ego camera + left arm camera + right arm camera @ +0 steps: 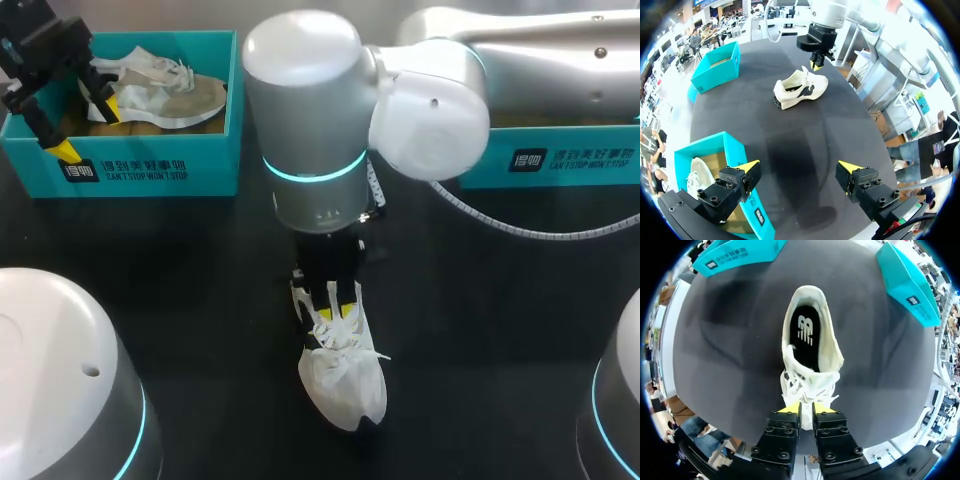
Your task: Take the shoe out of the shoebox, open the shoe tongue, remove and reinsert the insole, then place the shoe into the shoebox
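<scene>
At the tips of the right gripper [806, 409], the fingers stand narrow, pinching a fold of white material at the laces [807, 387] of a shoe [832, 357]. The shoe is cream-white and stands upright on its sole in the middle of the black table [200, 280], outside both boxes. Its mouth gapes wide just beyond the fingers. Inside lies a black insole [806, 347] stamped with a white logo at one end.

Farther back on the left stands a teal shoebox [140, 165] with a black logo block and two lines of dark lettering along its front wall. A second shoe [160, 95], pale with a tan side and loose white laces, lies on its side in this box. The left gripper [799, 166] hovers over the box's front wall. Its fingers are spread wide and grip nothing; one tip is above the box and the other above bare table.

Across the table on the right, a second teal box [560, 155] bears the same print.
</scene>
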